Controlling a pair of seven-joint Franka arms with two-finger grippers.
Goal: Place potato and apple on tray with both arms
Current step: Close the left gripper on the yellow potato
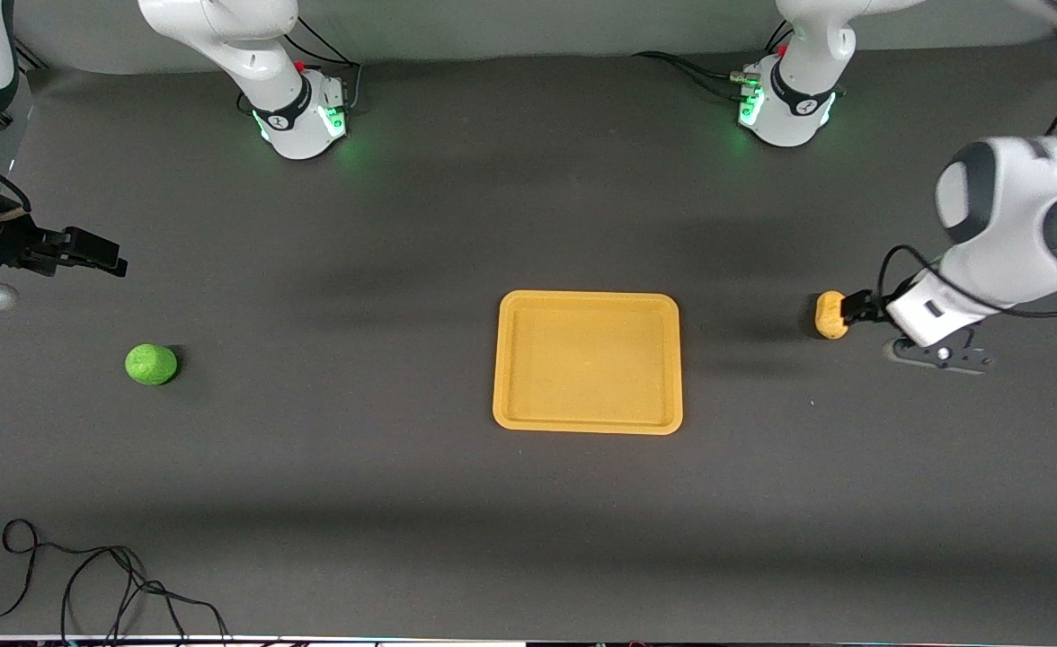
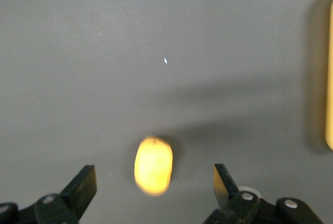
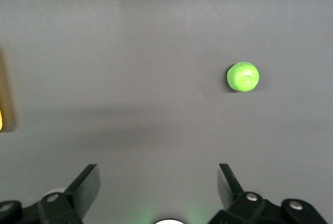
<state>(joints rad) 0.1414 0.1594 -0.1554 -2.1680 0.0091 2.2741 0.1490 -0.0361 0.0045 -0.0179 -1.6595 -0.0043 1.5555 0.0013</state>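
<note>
The yellow-orange tray (image 1: 588, 422) lies mid-table; its rim shows in the left wrist view (image 2: 329, 78). The yellow-tan potato (image 1: 831, 314) lies on the table toward the left arm's end. My left gripper (image 1: 855, 308) is well above the table and open. In the left wrist view (image 2: 154, 182) the potato (image 2: 153, 165) lies between its spread fingers, untouched. The green apple (image 1: 151, 364) lies toward the right arm's end. My right gripper (image 1: 97, 254) is open and empty above the table, apart from the apple. In the right wrist view (image 3: 158, 182) the apple (image 3: 243, 76) lies well off from it.
The two arm bases (image 1: 299, 117) (image 1: 785, 108) stand along the table edge farthest from the front camera. A loose black cable (image 1: 88, 580) lies at the nearest edge toward the right arm's end. Bare dark table surrounds the tray.
</note>
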